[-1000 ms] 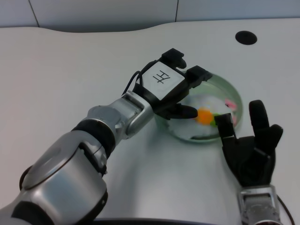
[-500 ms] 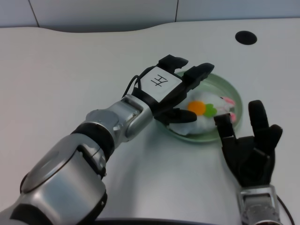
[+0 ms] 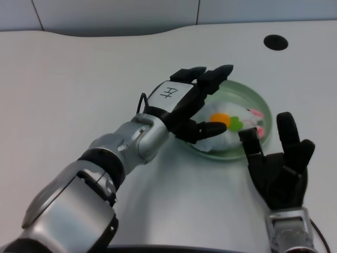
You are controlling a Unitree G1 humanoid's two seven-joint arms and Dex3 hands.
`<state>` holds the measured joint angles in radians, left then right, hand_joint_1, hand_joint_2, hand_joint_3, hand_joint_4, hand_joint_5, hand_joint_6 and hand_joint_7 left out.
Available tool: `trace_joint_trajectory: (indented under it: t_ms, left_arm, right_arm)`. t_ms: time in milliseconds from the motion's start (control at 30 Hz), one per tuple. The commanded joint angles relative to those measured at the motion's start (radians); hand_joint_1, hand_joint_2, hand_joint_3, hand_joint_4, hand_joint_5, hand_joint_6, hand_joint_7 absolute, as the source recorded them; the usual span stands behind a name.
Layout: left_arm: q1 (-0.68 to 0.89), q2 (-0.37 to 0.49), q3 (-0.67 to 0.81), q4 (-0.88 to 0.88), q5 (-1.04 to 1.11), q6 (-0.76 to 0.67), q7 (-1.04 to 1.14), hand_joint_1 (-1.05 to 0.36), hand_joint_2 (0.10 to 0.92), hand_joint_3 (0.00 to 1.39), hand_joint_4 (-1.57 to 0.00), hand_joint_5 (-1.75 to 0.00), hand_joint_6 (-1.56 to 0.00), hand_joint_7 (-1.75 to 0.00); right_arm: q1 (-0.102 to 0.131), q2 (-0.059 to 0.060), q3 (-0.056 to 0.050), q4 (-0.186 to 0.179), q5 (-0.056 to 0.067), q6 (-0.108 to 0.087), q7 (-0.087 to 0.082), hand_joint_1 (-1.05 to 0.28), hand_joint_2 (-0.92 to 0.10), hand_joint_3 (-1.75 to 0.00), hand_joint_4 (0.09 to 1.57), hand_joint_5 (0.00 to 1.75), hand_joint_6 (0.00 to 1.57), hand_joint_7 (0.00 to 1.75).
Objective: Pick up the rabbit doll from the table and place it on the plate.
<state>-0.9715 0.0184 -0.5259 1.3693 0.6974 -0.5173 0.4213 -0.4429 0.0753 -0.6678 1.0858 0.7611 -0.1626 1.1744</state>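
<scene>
My black left hand (image 3: 190, 101), with its white label, over a pale green plate (image 3: 261, 105); the white rabbit (image 3: 231, 125) on it shows orange, green and pink patches; table (image 3: 79, 79) white.

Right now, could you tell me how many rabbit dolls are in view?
1. The rabbit doll lies in the green plate, just right of the left hand. The hand covers part of the plate, so something small could be hidden there.

Only readable thing here is a handwritten black character, looks like 左, on the white label (image 3: 169, 94) stuck to the back of the left hand (image 3: 187, 103). Nothing else has text.
</scene>
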Motion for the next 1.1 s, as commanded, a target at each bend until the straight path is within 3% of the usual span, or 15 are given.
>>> trace_joint_trajectory:
  t_ms: [33, 533, 600, 667, 733, 867, 1100]
  left_arm:
    - [0.016, 0.000, 0.012, -0.005, -0.012, -0.011, -0.014, -1.05, 0.921, 0.88, 0.00, 0.00, 0.00, 0.00]
    - [0.043, 0.003, 0.095, -0.015, -0.079, -0.066, -0.046, -1.05, 0.921, 0.91, -0.01, -0.01, 0.00, 0.00]
    - [0.155, 0.023, 0.431, -0.061, -0.505, -0.098, -0.504, -1.05, 0.921, 0.87, -0.05, -0.03, 0.00, 0.00]
    - [0.204, 0.032, 0.584, -0.083, -0.702, -0.109, -0.726, -1.05, 0.921, 0.84, -0.07, -0.04, 0.00, 0.00]
    - [0.350, 0.031, 0.715, -0.158, -0.908, -0.086, -0.959, -1.05, 0.921, 0.81, -0.14, -0.08, -0.02, -0.01]
    - [0.468, 0.019, 0.826, -0.223, -1.077, -0.054, -1.153, -1.00, 0.921, 0.72, -0.26, -0.15, -0.12, -0.05]
    - [0.490, 0.014, 0.871, -0.249, -1.135, -0.025, -1.262, -0.99, 0.921, 0.70, -0.29, -0.17, -0.15, -0.05]
  right_arm:
    - [0.049, 0.012, -0.007, 0.037, 0.003, 0.002, 0.001, -0.67, -0.92, -0.29, 0.59, 1.11, 1.02, 0.01]
    - [0.049, 0.011, -0.008, 0.040, 0.004, 0.008, 0.000, -0.66, -0.92, -0.28, 0.58, 1.13, 1.02, 0.01]
    - [0.035, 0.008, -0.003, 0.061, -0.008, 0.001, -0.012, -0.66, -0.92, -0.32, 0.56, 1.13, 1.01, 0.01]
    - [0.028, 0.007, -0.002, 0.070, -0.015, -0.002, -0.017, -0.66, -0.92, -0.35, 0.55, 1.13, 1.01, 0.01]
    - [0.024, -0.012, -0.003, 0.074, -0.018, 0.016, -0.028, -0.67, -0.92, -0.32, 0.56, 1.12, 1.02, 0.01]
    - [0.020, -0.026, -0.001, 0.080, -0.020, 0.037, -0.030, -0.67, -0.92, -0.29, 0.57, 1.11, 1.03, 0.02]
    - [0.015, -0.031, -0.002, 0.091, -0.019, 0.039, -0.028, -0.66, -0.92, -0.29, 0.57, 1.11, 1.03, 0.01]
